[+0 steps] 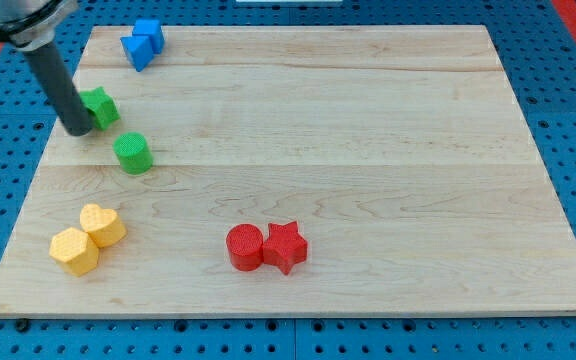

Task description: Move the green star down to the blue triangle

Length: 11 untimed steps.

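Observation:
The green star (101,106) lies near the board's left edge, in the upper part of the view. My tip (78,129) stands at the star's lower left, touching or almost touching it. Two blue blocks sit pressed together at the view's top left: one (150,34) higher and to the right, one (136,50) lower and to the left. I cannot tell for sure which of them is the triangle. They lie above and a little right of the star.
A green cylinder (133,153) lies just below and right of the star. A yellow heart (103,224) and a yellow hexagon (74,250) sit together at lower left. A red cylinder (245,247) and red star (285,246) touch at bottom centre. The wooden board (368,150) lies on a blue pegboard.

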Tool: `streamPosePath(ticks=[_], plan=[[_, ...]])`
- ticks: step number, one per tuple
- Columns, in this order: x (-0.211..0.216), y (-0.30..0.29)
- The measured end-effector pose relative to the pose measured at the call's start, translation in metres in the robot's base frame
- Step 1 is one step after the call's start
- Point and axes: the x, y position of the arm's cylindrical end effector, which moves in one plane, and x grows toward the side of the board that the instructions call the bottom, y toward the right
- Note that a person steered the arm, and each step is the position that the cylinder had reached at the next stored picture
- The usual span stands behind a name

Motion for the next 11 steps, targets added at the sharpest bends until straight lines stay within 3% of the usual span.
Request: streamPosePath(ticks=[1,2,3,4,8,11], plan=[[-0.014,0.044],[-0.027,0.049],[0.008,0.035],[-0.005,-0.016],[-0.038,0.025],[-0.039,0.003]])
